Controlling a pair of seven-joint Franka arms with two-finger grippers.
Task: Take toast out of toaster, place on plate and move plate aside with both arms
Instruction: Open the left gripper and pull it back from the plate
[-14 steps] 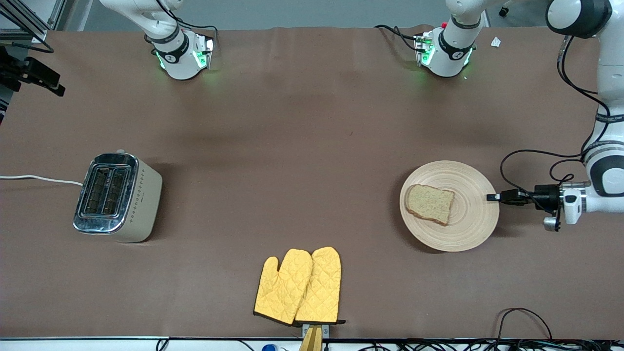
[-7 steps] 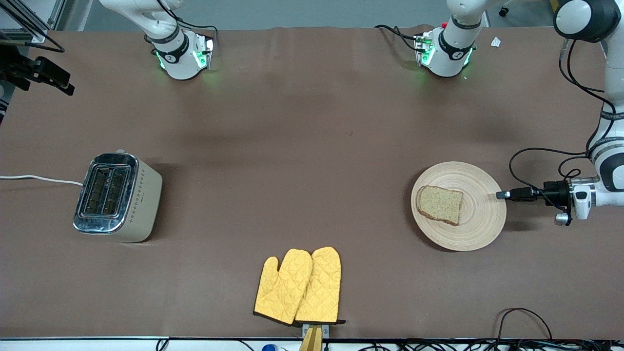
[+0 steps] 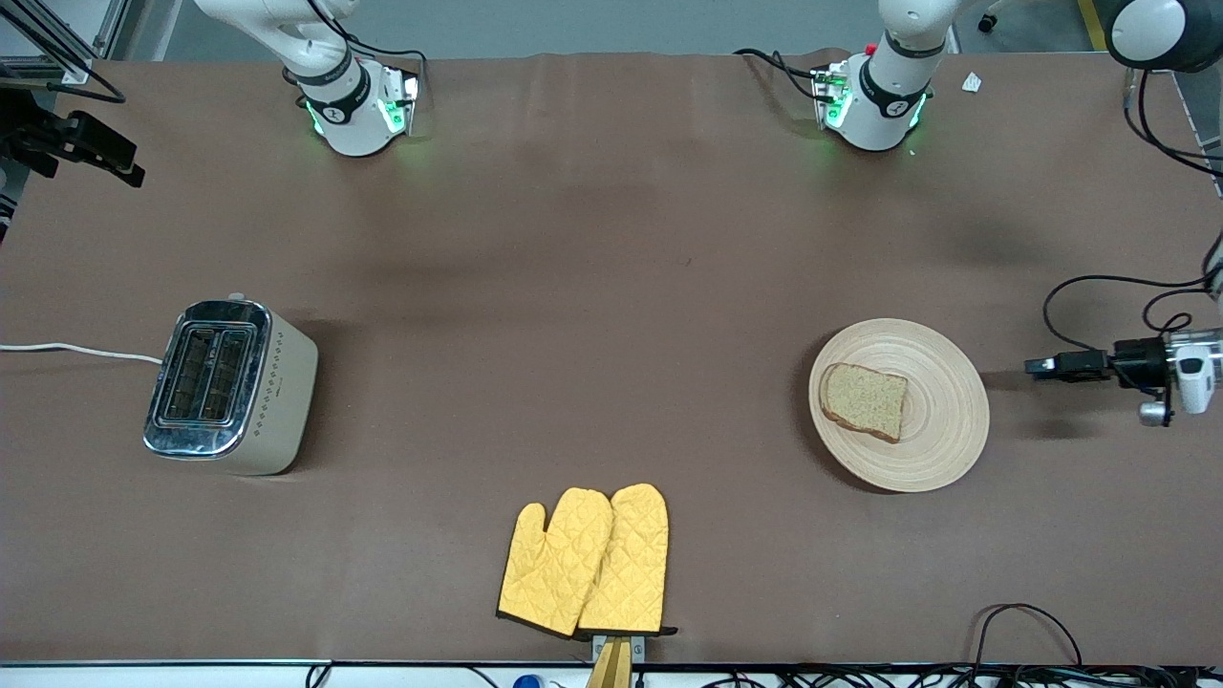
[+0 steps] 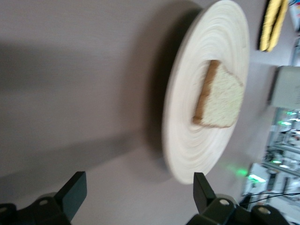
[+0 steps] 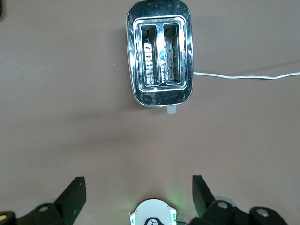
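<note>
Toast [image 3: 865, 401] on wooden plate [image 3: 941, 449]; left claw [image 3: 1034, 366] released beside rim, right claw [image 5: 138, 199] released over toaster [image 5: 160, 52]. Risk: sideways re-approach nudges plate, toast slides.

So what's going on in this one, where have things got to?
The toast lies on the wooden plate toward the left arm's end of the table, and the toaster at the right arm's end has both slots empty. The left gripper is open, level with the plate and clear of its rim, holding nothing. The right gripper waits open, high above the toaster. Yellow oven mitts lie untouched near the front edge.
</note>
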